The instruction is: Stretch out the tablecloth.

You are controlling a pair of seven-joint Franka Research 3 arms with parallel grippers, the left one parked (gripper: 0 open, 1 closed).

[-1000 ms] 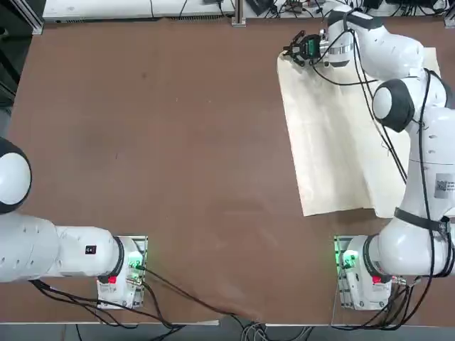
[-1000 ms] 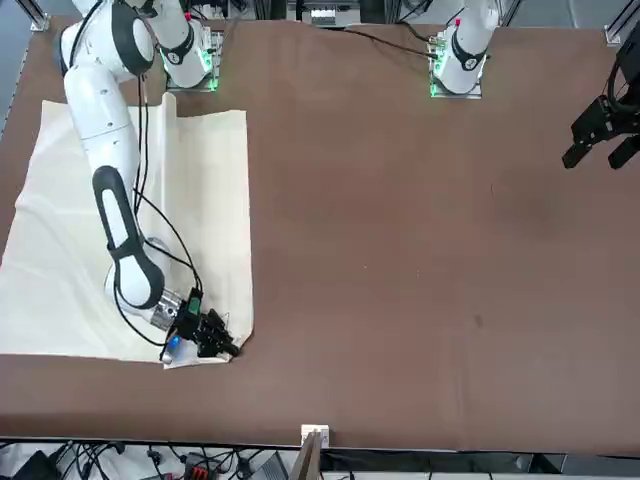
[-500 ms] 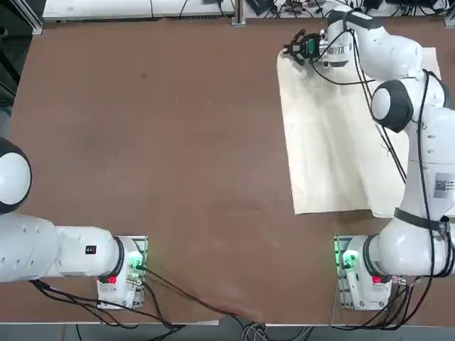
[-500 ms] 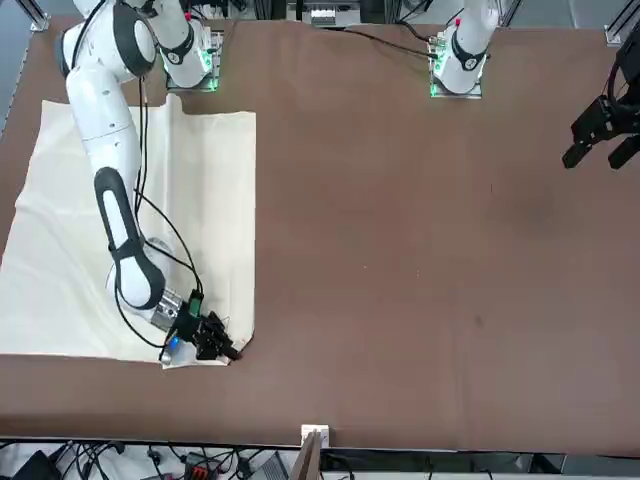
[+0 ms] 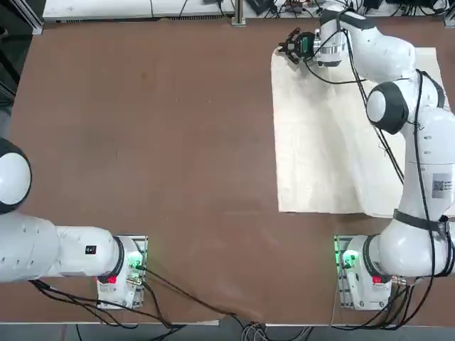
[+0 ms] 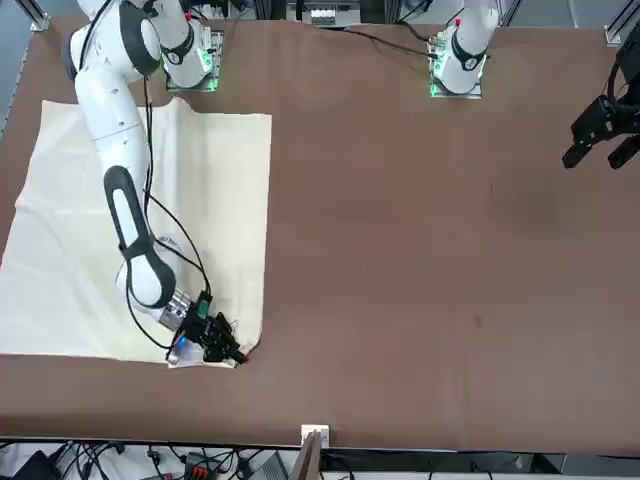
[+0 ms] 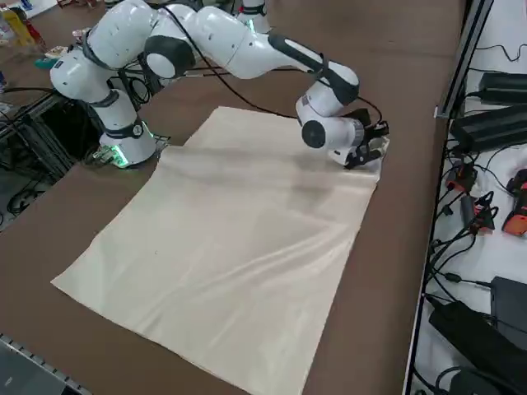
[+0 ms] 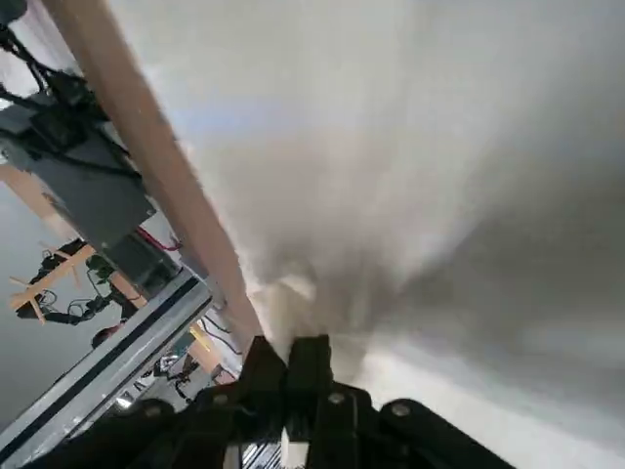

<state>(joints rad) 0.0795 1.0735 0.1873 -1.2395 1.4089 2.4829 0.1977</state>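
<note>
Jaws pinched on tablecloth (image 5: pixel 327 142) corner, right gripper (image 5: pixel 290 50)

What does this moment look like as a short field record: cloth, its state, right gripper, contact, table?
cloth: tablecloth, cream, plain, on the robot's right half of the table
state: spread mostly flat, soft wrinkles, a fold ridge near the right arm's base
right gripper: right gripper at the cloth's far corner toward the table's middle, low over the table, shut
contact: corner of the cloth pinched between the fingers, seen in the wrist view
table: brown, bare where the cloth does not lie
</note>
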